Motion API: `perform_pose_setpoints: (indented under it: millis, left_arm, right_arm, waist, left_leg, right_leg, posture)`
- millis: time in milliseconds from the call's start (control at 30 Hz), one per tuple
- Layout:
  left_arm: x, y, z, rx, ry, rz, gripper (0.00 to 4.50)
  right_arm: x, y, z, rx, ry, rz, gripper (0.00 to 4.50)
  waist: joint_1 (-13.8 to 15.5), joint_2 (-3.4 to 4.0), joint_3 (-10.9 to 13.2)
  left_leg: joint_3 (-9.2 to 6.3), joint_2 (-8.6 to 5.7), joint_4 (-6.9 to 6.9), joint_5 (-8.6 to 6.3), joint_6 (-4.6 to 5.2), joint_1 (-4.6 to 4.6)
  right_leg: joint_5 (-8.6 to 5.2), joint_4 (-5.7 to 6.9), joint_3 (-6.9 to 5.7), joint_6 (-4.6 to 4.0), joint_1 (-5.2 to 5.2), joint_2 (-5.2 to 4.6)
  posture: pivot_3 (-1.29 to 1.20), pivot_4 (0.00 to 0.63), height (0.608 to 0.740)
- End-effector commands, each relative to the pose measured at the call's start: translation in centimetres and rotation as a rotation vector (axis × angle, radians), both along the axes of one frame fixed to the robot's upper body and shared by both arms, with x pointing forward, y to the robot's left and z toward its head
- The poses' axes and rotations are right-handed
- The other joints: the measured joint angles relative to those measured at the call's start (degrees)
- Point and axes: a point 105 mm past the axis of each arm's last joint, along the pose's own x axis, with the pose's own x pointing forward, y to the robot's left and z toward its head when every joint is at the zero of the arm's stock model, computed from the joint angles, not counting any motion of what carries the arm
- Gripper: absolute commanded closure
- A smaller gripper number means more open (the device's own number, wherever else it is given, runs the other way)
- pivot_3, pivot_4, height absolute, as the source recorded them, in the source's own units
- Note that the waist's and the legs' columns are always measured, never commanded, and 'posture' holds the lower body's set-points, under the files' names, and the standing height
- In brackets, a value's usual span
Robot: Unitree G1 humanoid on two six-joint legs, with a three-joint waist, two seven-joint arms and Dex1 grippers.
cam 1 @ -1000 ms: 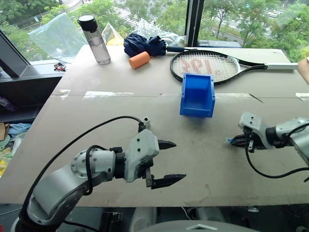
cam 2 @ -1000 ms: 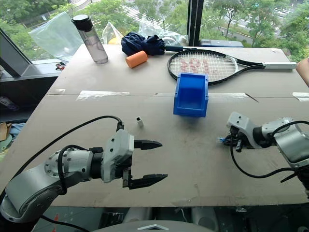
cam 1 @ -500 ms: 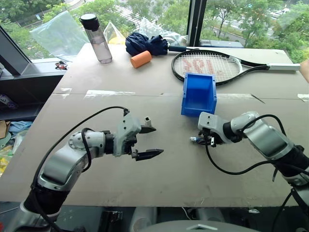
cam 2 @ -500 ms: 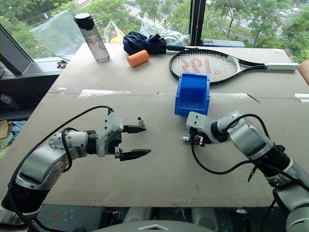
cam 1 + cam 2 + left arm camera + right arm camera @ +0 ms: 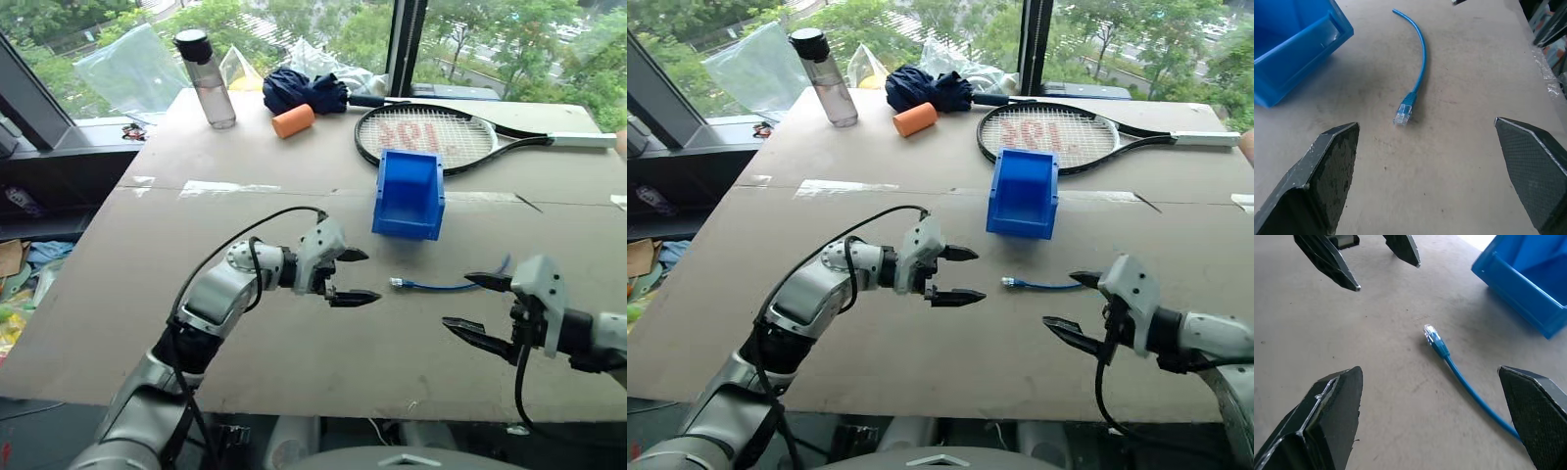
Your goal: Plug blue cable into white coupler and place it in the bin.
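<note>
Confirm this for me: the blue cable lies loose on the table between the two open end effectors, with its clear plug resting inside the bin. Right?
Not quite. The blue cable does lie loose on the table between the open left end effector and right end effector, but its clear plug rests on the bare table in front of the bin, not inside it. The left wrist view shows this.

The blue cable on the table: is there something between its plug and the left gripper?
No, nothing visible. Bare table lies between the open left gripper and the clear plug of the blue cable, which points toward it.
</note>
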Motion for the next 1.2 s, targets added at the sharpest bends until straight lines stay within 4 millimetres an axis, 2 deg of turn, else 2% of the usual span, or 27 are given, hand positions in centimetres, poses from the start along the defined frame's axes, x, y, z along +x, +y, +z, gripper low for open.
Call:
perform_pose_setpoints:
  millis: [33,133,233,267,300,333,467,567,667,733,800,900,1067,1200]
  left_arm:
    - [0.9,-2.0,-0.7,0.028,-0.028,-0.057,0.0]
    - [1.9,-3.7,-2.0,0.071,-0.053,-0.087,0.0]
    - [2.2,-4.1,-2.8,0.118,-0.056,-0.135,0.0]
    - [2.1,-4.0,-3.3,0.157,-0.064,-0.171,0.52]
    - [2.1,-3.9,-3.7,0.184,-0.07,-0.197,0.77]
    - [2.1,-3.8,-3.9,0.199,-0.073,-0.214,1.3]
    - [1.9,-3.6,-3.8,0.197,-0.06,-0.264,3.23]
    - [1.7,-3.2,-3.3,0.167,-0.031,-0.275,4.47]
    - [1.6,-3.1,-1.5,0.065,0.066,-0.259,4.47]
    - [1.3,-3.0,1.1,-0.069,0.193,-0.25,4.47]
    - [0.7,-2.6,3.5,-0.181,0.3,-0.27,4.47]
    - [-0.1,-1.7,5.9,-0.276,0.42,-0.276,4.47]
    - [-1.3,-1.0,8.1,-0.35,0.542,-0.293,4.47]
    - [-2.2,-0.8,8.9,-0.378,0.573,-0.304,4.47]
  right_arm:
    - [-1.5,0.2,1.5,0.03,-0.096,-0.085,0.06]
    - [-2.7,0.4,0.4,0.01,-0.065,-0.162,0.06]
    - [-3.1,0.6,-0.2,0.001,-0.056,-0.216,0.06]
    - [-3.4,0.8,-0.5,0.02,-0.047,-0.237,0.0]
    - [-3.6,1.0,-0.8,0.034,-0.04,-0.251,0.0]
    - [-3.8,1.1,-0.9,0.043,-0.037,-0.262,0.0]
    - [-4.3,1.4,-2.1,0.091,0.0,-0.327,0.0]
    - [-4.1,1.7,-2.5,0.184,0.022,-0.376,0.0]
    - [-3.8,2.5,-2.8,0.287,0.061,-0.385,0.0]
    - [-3.7,3.6,-2.6,0.384,0.092,-0.362,0.0]
    - [-3.5,4.8,-1.9,0.509,0.121,-0.328,0.0]
    - [-3.0,6.2,-0.2,0.687,0.132,-0.261,0.0]
    - [-1.6,8.2,2.5,0.849,0.129,-0.145,0.0]
    - [-0.6,8.9,4.5,0.952,0.123,-0.089,0.0]
  waist:
    - [0.01,0.01,-0.01]
    - [0.24,0.06,-0.04]
    - [0.12,0.04,-0.04]
    - [0.19,0.03,-0.03]
    - [0.33,0.03,-0.06]
    - [0.34,0.06,-0.09]
    - [0.34,0.09,-0.12]
    - [0.29,0.1,-0.13]
    - [0.28,0.1,-0.13]
    - [0.27,0.1,-0.11]
    - [0.18,0.09,-0.08]
    - [-0.15,0.11,-0.09]
    - [-0.61,0.11,-0.09]
    - [-0.8,0.12,-0.09]
  left_leg:
    - [-0.05,0.0,0.0,0.0,0.0,-0.01]
    - [-0.05,0.03,-0.02,0.0,0.0,-0.01]
    - [-0.03,0.02,0.0,0.0,0.0,-0.04]
    - [-0.01,0.02,0.0,0.0,0.0,-0.04]
    - [-0.04,0.02,0.0,0.0,0.0,-0.05]
    - [-0.06,0.02,-0.01,0.0,0.0,-0.04]
    - [-0.06,0.03,-0.02,-0.01,0.0,-0.05]
    - [-0.06,0.06,-0.02,-0.01,0.01,-0.05]
    - [-0.07,0.08,-0.02,-0.01,0.01,-0.06]
    - [-0.06,0.08,-0.02,-0.01,0.01,-0.09]
    - [-0.09,0.1,-0.01,-0.01,0.02,-0.18]
    - [-0.1,0.13,-0.02,-0.01,0.02,-0.17]
    - [-0.14,0.11,-0.01,-0.01,0.02,-0.13]
    - [-0.16,0.11,-0.03,-0.01,0.02,-0.11]
  right_leg:
    - [0.0,0.01,-0.04,0.0,0.0,0.01]
    - [-0.01,0.01,-0.01,0.0,0.0,0.04]
    - [-0.09,-0.02,-0.01,-0.11,-0.02,0.04]
    - [-0.11,-0.02,0.01,-0.14,-0.02,0.04]
    - [-0.15,-0.02,-0.01,-0.12,-0.02,0.04]
    - [-0.26,-0.02,-0.03,0.0,-0.02,0.04]
    - [-0.28,-0.03,-0.02,-0.01,-0.02,0.04]
    - [-0.29,-0.03,-0.02,-0.01,-0.03,0.04]
    - [-0.3,-0.03,-0.04,-0.01,-0.03,0.04]
    - [-0.3,-0.03,-0.04,-0.01,-0.07,0.04]
    - [-0.3,-0.01,-0.05,-0.02,-0.16,0.04]
    - [-0.29,0.01,-0.06,-0.01,-0.17,0.04]
    - [-0.27,0.02,-0.08,0.01,-0.13,0.04]
    - [-0.12,0.04,-0.09,-0.07,-0.13,0.04]
  posture:
    - [0.0,0.15,0.74]
    - [0.0,0.15,0.74]
    - [0.0,0.15,0.74]
    - [0.0,0.15,0.74]
    - [0.0,0.15,0.74]
    - [0.0,0.15,0.74]
    - [0.0,0.15,0.74]
    - [0.0,0.15,0.74]
    - [0.0,0.15,0.74]
    - [0.0,0.15,0.74]
    - [0.0,0.15,0.74]
    - [0.0,0.15,0.74]
    - [0.0,0.15,0.74]
    - [0.0,0.15,0.74]
